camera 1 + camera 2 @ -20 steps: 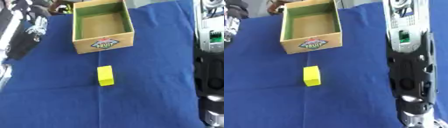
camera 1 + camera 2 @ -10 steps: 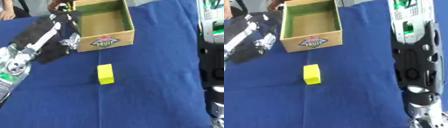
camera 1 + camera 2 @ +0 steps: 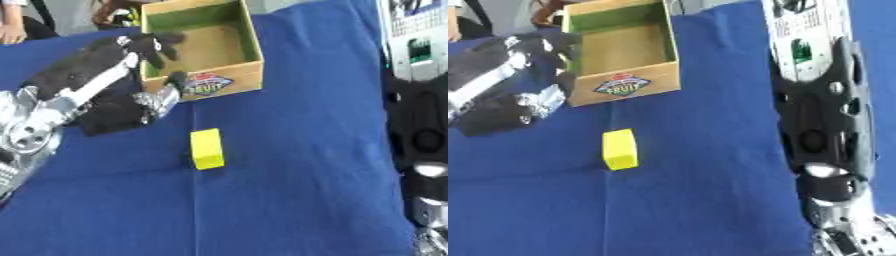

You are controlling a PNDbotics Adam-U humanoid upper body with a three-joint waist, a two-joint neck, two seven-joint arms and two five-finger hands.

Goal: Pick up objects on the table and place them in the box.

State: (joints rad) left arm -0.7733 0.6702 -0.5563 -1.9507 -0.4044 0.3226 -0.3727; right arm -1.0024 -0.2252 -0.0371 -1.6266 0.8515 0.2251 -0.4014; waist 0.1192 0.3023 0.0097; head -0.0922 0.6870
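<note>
Reaching for the yellow block [image 3: 206, 148] looks like the step in hand: best to bring the left hand [image 3: 131, 75] nearer and to the right, straddling the block's narrow sides. Hand empty, fingers relaxed, over the left wall of the box [image 3: 248, 55]. Block on the blue cloth [image 3: 297, 170], near of the box, apart from the hand. Right hand unseen.

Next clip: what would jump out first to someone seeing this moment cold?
The yellow block lying alone on the blue cloth at centre. Behind it stands the empty wooden box, with the left hand at the box's left wall, fingers over its rim. The right arm fills the right side.
</note>
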